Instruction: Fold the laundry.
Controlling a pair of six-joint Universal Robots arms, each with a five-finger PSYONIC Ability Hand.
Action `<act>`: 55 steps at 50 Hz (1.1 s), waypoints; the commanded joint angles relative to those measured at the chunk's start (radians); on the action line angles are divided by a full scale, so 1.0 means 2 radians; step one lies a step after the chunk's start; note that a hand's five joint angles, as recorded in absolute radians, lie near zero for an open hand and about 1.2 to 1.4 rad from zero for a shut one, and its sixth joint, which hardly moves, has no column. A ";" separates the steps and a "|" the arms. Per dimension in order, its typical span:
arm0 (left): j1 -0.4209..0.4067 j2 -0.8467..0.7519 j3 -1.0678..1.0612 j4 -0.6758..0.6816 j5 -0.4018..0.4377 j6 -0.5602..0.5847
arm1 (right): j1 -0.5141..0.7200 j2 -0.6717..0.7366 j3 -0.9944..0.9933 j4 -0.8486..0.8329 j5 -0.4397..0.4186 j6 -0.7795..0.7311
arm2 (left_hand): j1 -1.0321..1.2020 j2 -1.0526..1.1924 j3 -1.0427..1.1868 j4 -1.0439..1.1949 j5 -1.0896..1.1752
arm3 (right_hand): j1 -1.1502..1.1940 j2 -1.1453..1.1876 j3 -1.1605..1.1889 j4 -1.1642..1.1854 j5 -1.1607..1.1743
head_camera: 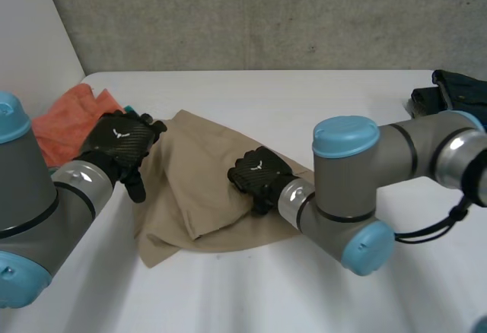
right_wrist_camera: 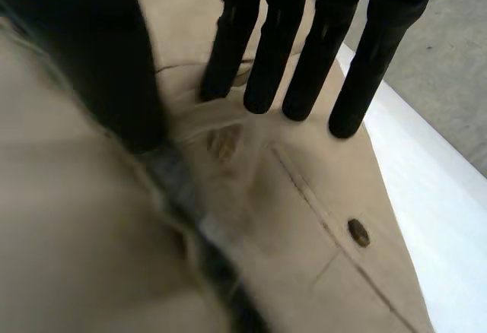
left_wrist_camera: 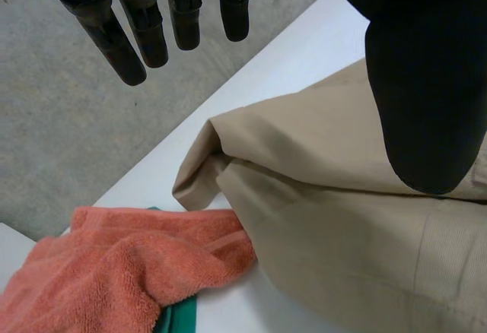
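Khaki trousers (head_camera: pixel 198 196) lie roughly doubled over a little left of the table's (head_camera: pixel 304 97) middle, lumpy, so I'd say halfway. Right hand (head_camera: pixel 257 175) presses their middle, fingers straight. Left hand (head_camera: pixel 118 147) hovers at their left edge, fingers straight, holding nothing. Orange towel (head_camera: pixel 65 120) looks unfolded.

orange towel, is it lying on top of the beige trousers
No, the orange towel lies beside the beige trousers, touching their edge, with none of it over them.
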 commanded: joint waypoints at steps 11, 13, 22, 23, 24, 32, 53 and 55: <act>-0.020 0.014 0.004 -0.001 -0.001 -0.009 | -0.105 0.117 -0.245 -0.022 0.218 0.136 | 0.013 0.009 0.008 0.011 0.002 | 0.192 0.188 0.194 0.203 0.207; -0.026 0.014 0.004 -0.001 -0.001 -0.009 | -0.116 0.136 -0.272 -0.010 0.232 0.128 | 0.013 0.009 0.008 0.011 0.002 | 0.192 0.188 0.194 0.203 0.207; -0.062 -0.004 0.010 -0.002 -0.008 -0.005 | -0.140 0.165 -0.349 0.065 0.242 0.113 | 0.017 0.013 0.012 0.015 0.006 | -0.139 -0.142 -0.136 -0.128 -0.123; -0.063 -0.007 0.011 -0.003 -0.009 -0.004 | -0.143 0.161 -0.347 0.064 0.244 0.113 | 0.017 0.013 0.012 0.015 0.006 | -0.169 -0.173 -0.167 -0.158 -0.154; -0.064 -0.010 0.011 -0.004 -0.011 -0.003 | -0.148 0.156 -0.346 0.064 0.246 0.116 | 0.019 0.015 0.014 0.017 0.007 | -0.174 -0.177 -0.171 -0.163 -0.159; -0.061 -0.014 0.010 -0.025 -0.026 0.007 | -0.174 0.082 -0.308 0.099 0.205 0.080 | 0.055 0.051 0.050 0.053 0.044 | -0.419 -0.423 -0.416 -0.408 -0.404; -0.022 -0.036 -0.019 -0.093 -0.038 0.033 | -0.175 -0.137 0.093 0.221 -0.116 -0.181 | 0.207 0.203 0.202 0.205 0.195 | -0.106 -0.110 -0.104 -0.095 -0.091; -0.015 -0.044 -0.017 -0.086 -0.041 0.037 | -0.173 -0.136 0.101 0.225 -0.120 -0.195 | 0.179 0.175 0.174 0.177 0.168 | -0.106 -0.110 -0.104 -0.095 -0.091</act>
